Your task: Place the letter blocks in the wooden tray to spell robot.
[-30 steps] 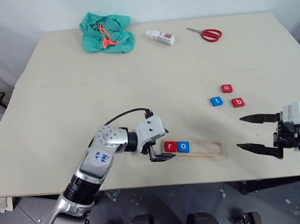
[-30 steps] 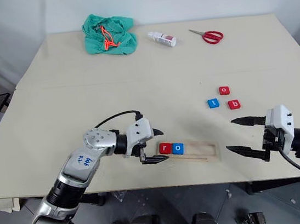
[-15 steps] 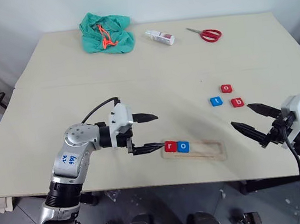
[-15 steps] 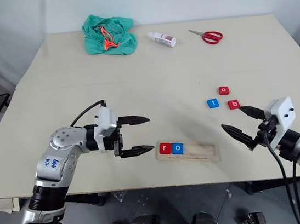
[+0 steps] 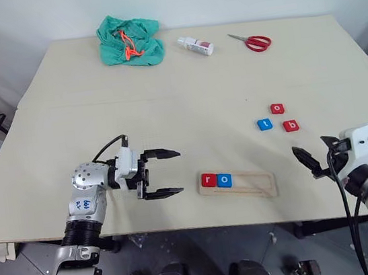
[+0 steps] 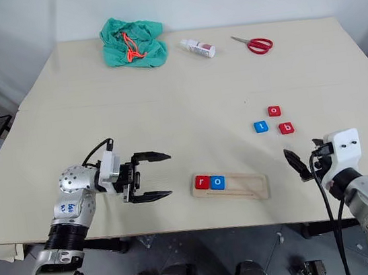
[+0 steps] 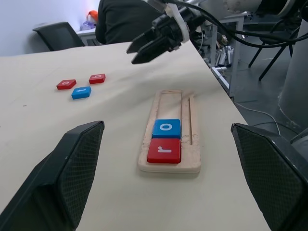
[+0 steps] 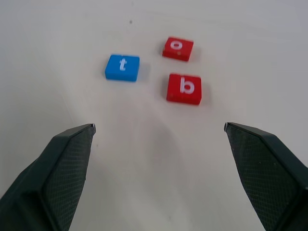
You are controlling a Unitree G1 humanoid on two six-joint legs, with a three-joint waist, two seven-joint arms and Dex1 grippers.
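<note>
Letter blocks [image 8: 183, 88] r, o seated; b next, just ahead of wide-open, empty right claw [image 8: 159, 139]; left claw [image 5: 168, 173] agape, empty.

We saw the pale counter [image 5: 167, 112] carrying a green cloth [image 5: 129, 38], small bottle [image 5: 196, 45] and scissors [image 5: 251, 41] at the far edge, three loose letter blocks [image 5: 278, 117] toward the right, and the wooden tray [image 5: 251, 185] near the front.

Robotics lab or office: pale worktable [image 5: 166, 106], office chair [image 7: 60, 34], cables and equipment stands behind.
</note>
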